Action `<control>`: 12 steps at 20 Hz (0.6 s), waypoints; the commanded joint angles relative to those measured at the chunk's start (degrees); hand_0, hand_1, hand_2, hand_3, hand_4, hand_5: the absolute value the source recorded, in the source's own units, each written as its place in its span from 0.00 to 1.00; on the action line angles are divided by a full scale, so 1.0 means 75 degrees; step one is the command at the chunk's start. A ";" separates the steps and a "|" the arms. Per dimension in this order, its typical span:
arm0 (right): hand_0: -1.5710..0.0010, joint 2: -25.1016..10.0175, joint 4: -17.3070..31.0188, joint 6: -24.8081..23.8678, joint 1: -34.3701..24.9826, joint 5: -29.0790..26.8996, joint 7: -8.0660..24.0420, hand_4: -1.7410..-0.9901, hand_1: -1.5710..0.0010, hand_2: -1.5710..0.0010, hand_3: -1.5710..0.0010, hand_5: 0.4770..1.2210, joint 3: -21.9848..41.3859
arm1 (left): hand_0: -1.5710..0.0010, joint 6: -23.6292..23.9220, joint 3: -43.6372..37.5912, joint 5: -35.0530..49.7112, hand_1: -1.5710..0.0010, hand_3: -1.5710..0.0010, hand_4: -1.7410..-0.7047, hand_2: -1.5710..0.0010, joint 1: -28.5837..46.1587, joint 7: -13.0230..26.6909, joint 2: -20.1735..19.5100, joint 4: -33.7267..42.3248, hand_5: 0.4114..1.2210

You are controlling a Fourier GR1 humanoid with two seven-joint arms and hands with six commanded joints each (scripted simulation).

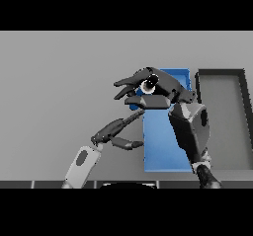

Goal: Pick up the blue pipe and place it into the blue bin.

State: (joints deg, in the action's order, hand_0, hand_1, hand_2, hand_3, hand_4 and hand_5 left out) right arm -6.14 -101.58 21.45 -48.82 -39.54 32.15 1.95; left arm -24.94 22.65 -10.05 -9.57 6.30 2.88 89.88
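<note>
A: Right hand [150,89]?
B: Above the bin's [165,156] far end, fingers loosely spread, holding nothing visible.
A: Pipe?
B: Can't tell; hidden or out of sight.
A: Left hand [114,131]?
B: Relaxed, touching the bin's left edge.

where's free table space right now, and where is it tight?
Free: the grey table left of the left hand and behind both hands. Also the dark tray at right looks empty. Crowded: the blue bin, with the right hand over its far end.
</note>
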 commanded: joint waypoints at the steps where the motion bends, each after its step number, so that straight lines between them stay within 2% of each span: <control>1: 0.00 -0.0096 0.0261 -0.0250 -0.0344 0.0127 -0.0042 0.32 0.00 0.00 0.00 1.00 -0.0228 | 1.00 0.0004 0.0048 -0.0036 1.00 1.00 0.76 1.00 -0.0036 0.0025 0.0017 0.0064 0.07; 3: 0.00 -0.0453 0.0712 -0.0353 -0.0686 0.0446 -0.0262 0.32 0.00 0.00 0.00 1.00 -0.0663 | 1.00 -0.0065 0.0021 0.0018 1.00 1.00 0.77 1.00 0.0080 -0.0100 -0.0119 0.0181 0.07; 6: 0.00 -0.0826 0.1474 -0.0179 -0.0766 0.1122 -0.0560 0.32 0.00 0.00 0.00 1.00 -0.1078 | 1.00 -0.0045 -0.0066 0.0063 1.00 1.00 0.76 1.00 0.0068 0.0155 -0.0180 0.0309 0.07; 10: 0.00 -0.1119 0.2088 -0.0207 -0.0406 0.1748 -0.0364 0.32 0.00 0.00 0.00 1.00 -0.1462 | 1.00 -0.0091 -0.0165 0.0190 1.00 1.00 0.76 1.00 0.0041 0.0222 -0.0230 0.0384 0.08; 11: 0.00 -0.1068 0.2156 -0.0207 -0.0232 0.1991 -0.0436 0.32 0.00 0.00 0.00 1.00 -0.1443 | 1.00 -0.0054 -0.0138 0.0161 1.00 1.00 0.77 1.00 0.0010 0.0243 -0.0169 0.0344 0.07; 12: 0.00 -0.1099 0.2156 -0.0178 -0.0068 0.2118 -0.0334 0.32 0.00 0.00 0.00 1.00 -0.1467 | 1.00 -0.0058 -0.0176 0.0126 1.00 1.00 0.77 1.00 0.0033 0.0152 -0.0239 0.0270 0.07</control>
State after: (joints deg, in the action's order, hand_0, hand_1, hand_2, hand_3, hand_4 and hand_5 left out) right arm -14.39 -85.39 20.24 -49.27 -23.61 29.74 -9.07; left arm -25.36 21.31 -9.12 -9.29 7.52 1.06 91.90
